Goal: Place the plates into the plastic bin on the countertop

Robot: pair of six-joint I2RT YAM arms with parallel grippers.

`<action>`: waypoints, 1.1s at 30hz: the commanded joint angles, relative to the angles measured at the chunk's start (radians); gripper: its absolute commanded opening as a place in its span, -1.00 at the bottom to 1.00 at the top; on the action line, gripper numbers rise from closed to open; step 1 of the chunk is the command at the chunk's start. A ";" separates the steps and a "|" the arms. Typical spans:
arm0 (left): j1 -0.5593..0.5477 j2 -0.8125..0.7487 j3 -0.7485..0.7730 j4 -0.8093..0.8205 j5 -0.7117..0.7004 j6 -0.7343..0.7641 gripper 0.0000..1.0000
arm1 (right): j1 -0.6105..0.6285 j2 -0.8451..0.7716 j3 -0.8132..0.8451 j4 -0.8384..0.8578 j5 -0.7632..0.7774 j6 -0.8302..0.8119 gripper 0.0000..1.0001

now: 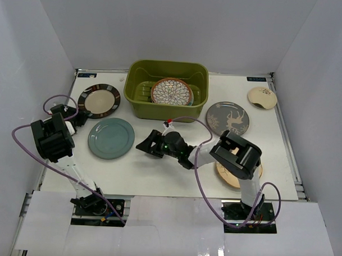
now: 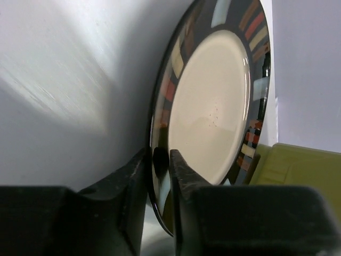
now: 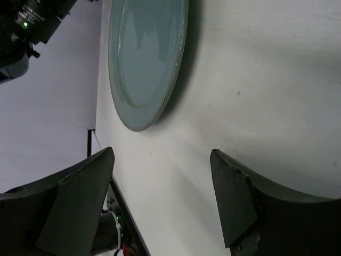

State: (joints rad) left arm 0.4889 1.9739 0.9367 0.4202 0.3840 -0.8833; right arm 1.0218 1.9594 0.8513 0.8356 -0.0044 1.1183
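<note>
The olive-green plastic bin point(image 1: 139, 97) stands at the back middle of the white countertop point(image 1: 158, 172). The brown-white petal plate point(image 1: 172, 91) lies inside it; the red plate is hidden. My left gripper point(image 1: 79, 120) is shut on the near rim of the dark-rimmed cream plate point(image 1: 99, 100); in the left wrist view the fingers point(image 2: 161, 160) pinch that plate's edge point(image 2: 213, 122). My right gripper point(image 1: 145, 145) is open and empty, just right of the plain teal plate point(image 1: 111, 137). In the right wrist view, that plate point(image 3: 144, 58) lies ahead of the spread gripper point(image 3: 162, 186).
The grey deer plate point(image 1: 227, 118) lies right of the bin, and the small cream plate point(image 1: 262, 97) at the back right. The cream bird plate point(image 1: 232, 176) is partly hidden under the right arm. White walls enclose the table. The bin's corner point(image 2: 298, 165) shows beyond the held plate.
</note>
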 commanded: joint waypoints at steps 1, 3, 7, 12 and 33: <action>0.005 0.022 0.028 0.026 0.013 0.000 -0.38 | 0.008 0.080 0.104 0.059 0.023 0.080 0.57; 0.007 0.034 0.027 0.045 0.013 -0.017 -0.61 | 0.011 0.120 0.153 0.025 0.034 0.110 0.57; 0.007 0.046 0.027 0.054 0.016 -0.032 -1.00 | 0.011 0.200 0.242 -0.003 0.038 0.163 0.58; 0.007 -0.025 -0.038 0.098 0.027 -0.089 -1.00 | 0.011 0.283 0.302 -0.033 0.035 0.186 0.57; 0.005 -0.694 -0.271 0.103 0.035 -0.240 -1.00 | 0.015 0.446 0.471 -0.105 0.018 0.278 0.13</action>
State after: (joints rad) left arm 0.4976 1.4433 0.6472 0.3885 0.3637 -1.0595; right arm 1.0309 2.3486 1.3067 0.8276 -0.0067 1.3880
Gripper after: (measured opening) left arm 0.168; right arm 0.576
